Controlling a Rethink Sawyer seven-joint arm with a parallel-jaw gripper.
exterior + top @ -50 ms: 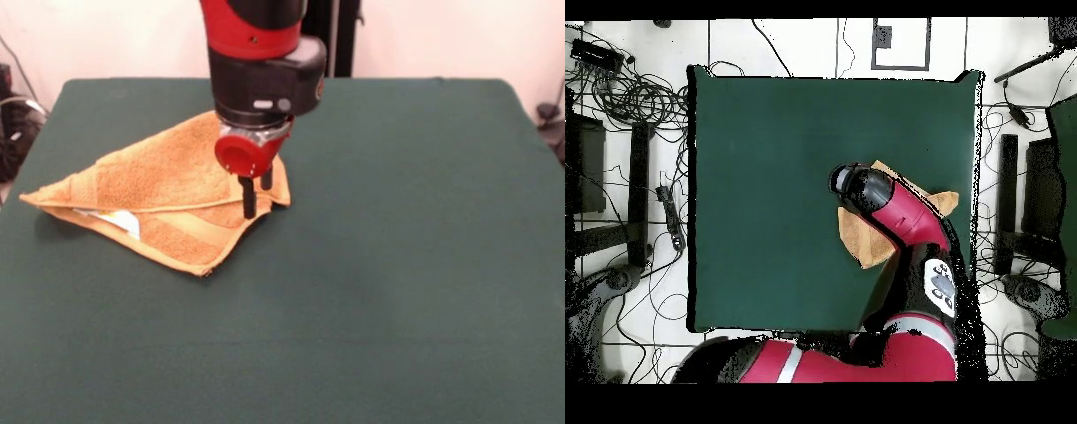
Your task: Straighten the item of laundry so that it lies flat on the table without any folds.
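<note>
The golden-orange towel, the item of laundry, lies folded into a rough triangle on the left part of the green table. One layer is doubled over, and a white tag shows at its front fold. My gripper points straight down over the towel's right corner. It is open, and the black fingertips hang above the cloth near its edge. In the overhead view the arm covers much of the towel and the gripper's top hides its fingers.
Cables and stands surround the table on the floor. The towel lies near one table edge in the overhead view, with wide green surface on its other side.
</note>
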